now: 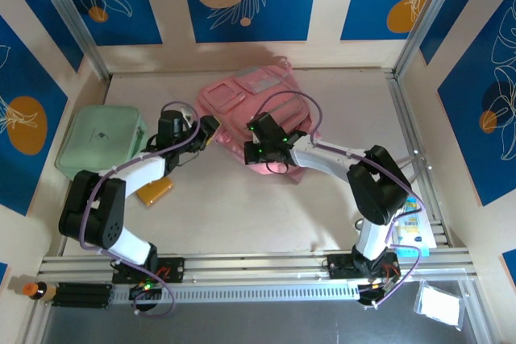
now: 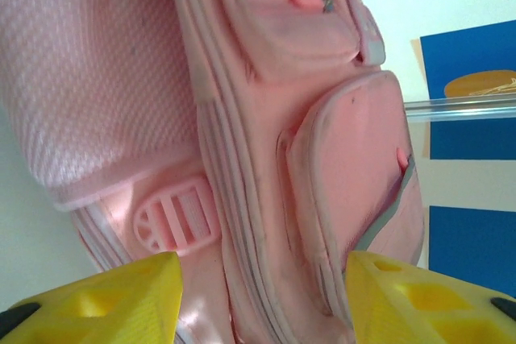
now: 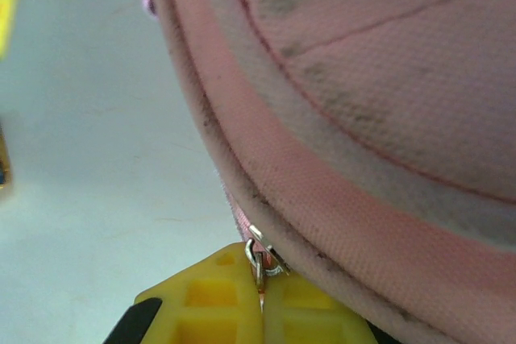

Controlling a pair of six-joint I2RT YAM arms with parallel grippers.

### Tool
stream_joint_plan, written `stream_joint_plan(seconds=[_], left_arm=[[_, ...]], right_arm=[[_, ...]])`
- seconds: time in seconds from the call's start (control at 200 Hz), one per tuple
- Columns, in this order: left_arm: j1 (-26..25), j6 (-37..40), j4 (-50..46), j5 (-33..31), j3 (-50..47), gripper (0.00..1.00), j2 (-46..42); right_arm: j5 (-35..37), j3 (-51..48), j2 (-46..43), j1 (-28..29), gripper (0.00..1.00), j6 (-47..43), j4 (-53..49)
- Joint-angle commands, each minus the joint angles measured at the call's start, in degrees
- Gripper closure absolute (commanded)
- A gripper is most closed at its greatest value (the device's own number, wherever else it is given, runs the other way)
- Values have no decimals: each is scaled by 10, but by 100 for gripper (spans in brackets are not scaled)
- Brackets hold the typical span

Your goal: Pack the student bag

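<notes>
Right gripper (image 3: 260, 283) clamps the zipper pull (image 3: 264, 254); left gripper (image 2: 264, 271) stands open; unbraced, the student bag (image 1: 250, 94) may slide and the pull slip.

Large soft pink fabric backpack (image 1: 234, 98): woven cloth, matt, fine grainy weave, grey scuffing along the piping; its side panel of pink mesh (image 2: 89, 78) open-textured, rougher; ribbed pink strap buckle (image 2: 176, 223) smooth plastic, slight sheen; small silver zip pull (image 3: 260, 257) bright glossy metal; left gripper (image 2: 262, 296), fingers (image 2: 105, 300) yellow moulded plastic, smooth, satin; mint-green rounded rectangular case (image 1: 101, 141) smooth, plastic-looking; pale tabletop (image 1: 242, 207) matt; silver slotted rail (image 1: 258, 266) dull metal.
</notes>
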Motion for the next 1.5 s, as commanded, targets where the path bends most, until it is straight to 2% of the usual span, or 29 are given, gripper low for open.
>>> stream_joint_plan(seconds=[0.0, 0.215, 0.355, 0.51, 0.62, 0.715, 0.965, 1.205, 1.36, 1.495], left_arm=[[-19, -22, -3, 26, -6, 46, 2], [-37, -48, 25, 25, 5, 55, 38], [-40, -46, 29, 24, 14, 56, 55], [-45, -53, 69, 64, 43, 54, 91], [-51, -51, 67, 64, 58, 57, 108], [-52, -51, 67, 58, 59, 61, 112], [-49, -39, 39, 34, 60, 82, 105], [-35, -41, 54, 51, 68, 94, 115], [-29, -32, 55, 60, 67, 96, 113], [-28, -27, 54, 66, 68, 96, 113]], right_arm=[[-37, 38, 9, 10, 100, -13, 31], [-46, 46, 13, 13, 100, -11, 36], [-49, 48, 11, 13, 100, -14, 30], [-53, 48, 10, 14, 100, -15, 27], [-52, 48, 9, 14, 100, -11, 26], [-48, 47, 7, 14, 100, -9, 25], [3, 32, -8, 11, 100, -18, 5], [9, -56, -75, -40, 100, -73, 0], [25, -94, -116, -76, 100, -100, -10], [30, -83, -106, -97, 100, -107, -29]])
